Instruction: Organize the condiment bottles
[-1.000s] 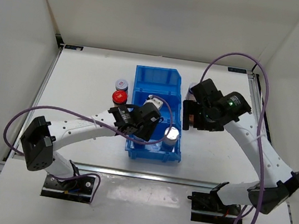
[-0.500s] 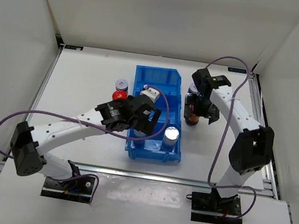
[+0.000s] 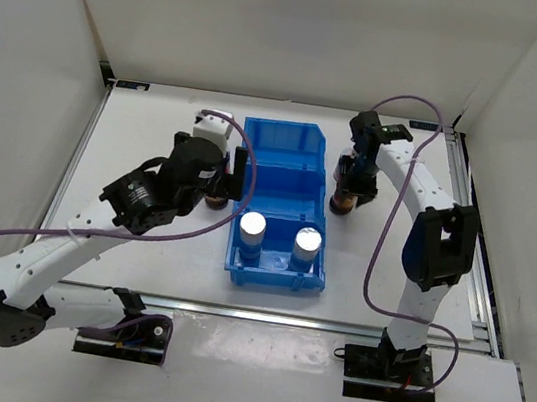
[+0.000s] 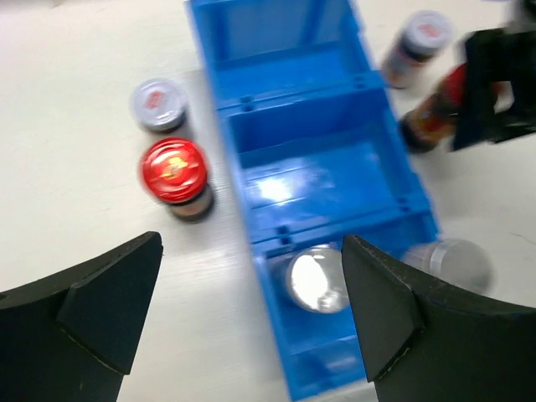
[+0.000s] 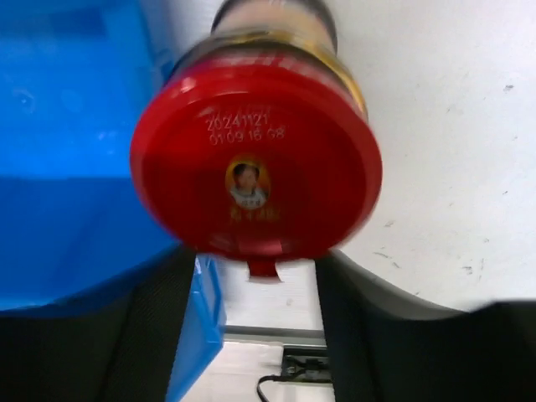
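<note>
Two silver-topped condiment bottles (image 3: 253,224) (image 3: 308,239) stand in the near compartment of the blue bin (image 3: 288,135). My left gripper (image 4: 251,285) is open and empty, high above the bin's near left corner, with one silver top (image 4: 316,279) below it. Left of the bin stand a red-capped jar (image 4: 173,170) and a purple-white-lidded jar (image 4: 157,103). Right of the bin, my right gripper (image 5: 251,260) is part-closed at a second red-capped jar (image 5: 255,167), not gripping it yet, its fingertips beside the cap's near edge. Another purple-lidded jar (image 4: 419,42) stands just behind it.
The bin's middle compartment (image 4: 322,180) and far compartment (image 4: 268,29) hold nothing. The left arm (image 3: 164,190) hangs over the jars left of the bin. White walls close in the table; its metal frame (image 3: 262,313) runs along the near edge.
My left gripper opened, left a silver-topped jar in the near compartment and rose back to the left. My right gripper swung in beside the bin and began closing at the red-capped jar.
</note>
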`<state>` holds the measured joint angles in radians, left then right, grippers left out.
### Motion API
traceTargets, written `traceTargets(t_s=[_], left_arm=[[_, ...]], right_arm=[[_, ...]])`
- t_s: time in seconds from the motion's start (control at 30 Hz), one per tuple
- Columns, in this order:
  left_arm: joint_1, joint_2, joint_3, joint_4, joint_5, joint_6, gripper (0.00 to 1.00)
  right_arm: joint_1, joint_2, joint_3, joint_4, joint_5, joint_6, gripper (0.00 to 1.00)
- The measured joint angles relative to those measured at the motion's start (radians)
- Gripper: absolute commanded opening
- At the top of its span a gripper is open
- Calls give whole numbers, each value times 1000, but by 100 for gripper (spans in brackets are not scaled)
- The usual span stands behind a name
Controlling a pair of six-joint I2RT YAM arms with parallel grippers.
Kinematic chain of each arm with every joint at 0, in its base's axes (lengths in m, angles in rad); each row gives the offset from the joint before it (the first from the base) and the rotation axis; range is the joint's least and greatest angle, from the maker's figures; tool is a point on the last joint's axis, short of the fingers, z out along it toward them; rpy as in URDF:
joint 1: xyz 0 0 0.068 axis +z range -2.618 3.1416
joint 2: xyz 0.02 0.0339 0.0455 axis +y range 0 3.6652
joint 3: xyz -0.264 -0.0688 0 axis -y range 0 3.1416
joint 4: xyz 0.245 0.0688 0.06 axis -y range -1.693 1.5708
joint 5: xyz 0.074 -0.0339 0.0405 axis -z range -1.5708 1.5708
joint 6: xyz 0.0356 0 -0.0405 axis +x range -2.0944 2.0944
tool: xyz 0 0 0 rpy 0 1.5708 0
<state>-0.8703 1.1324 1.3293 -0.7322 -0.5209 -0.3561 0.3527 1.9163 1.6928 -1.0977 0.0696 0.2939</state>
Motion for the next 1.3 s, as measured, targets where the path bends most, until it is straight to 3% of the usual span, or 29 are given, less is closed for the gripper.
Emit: traceTargets(t_s=[0.13,0.3,0.37,0.4,0.43,0.5,0.53,1.07,1.13,1.17,1.27,1.3], left_arm=[[94,-24,-72,-16,-23,5,99],[209,-25,-125,-32,-27,7,99],[243,-23,-131,-35,-24,7,99],[258,-21,-132,-36,-21,7,99],[270,-17,-132,-38,-18,7,99],[286,-9,-132,-39,-14,8,99],[293,-4,-132,-39,-10,8,99],[388,8,-145,-46,79,63,99],[395,8,-145,-46,88,70,99],[399,8,-145,-46,92,72,99],[412,8,-145,-46,97,81,99],[414,8,-145,-46,98,82,99]], right_arm=[[13,-5,68,-6,35,1,7],[52,-49,214,-37,132,9,4],[68,-84,248,-40,146,13,35],[76,-103,257,-46,149,16,54],[81,-117,258,-50,152,19,81],[86,-130,259,-63,159,12,97],[85,-127,259,-65,160,8,100],[10,203,299,-68,118,-14,98],[3,216,301,-64,103,-17,81],[0,219,305,-63,97,-18,65],[-6,222,311,-56,80,-14,36],[-7,222,311,-54,78,-13,33]])
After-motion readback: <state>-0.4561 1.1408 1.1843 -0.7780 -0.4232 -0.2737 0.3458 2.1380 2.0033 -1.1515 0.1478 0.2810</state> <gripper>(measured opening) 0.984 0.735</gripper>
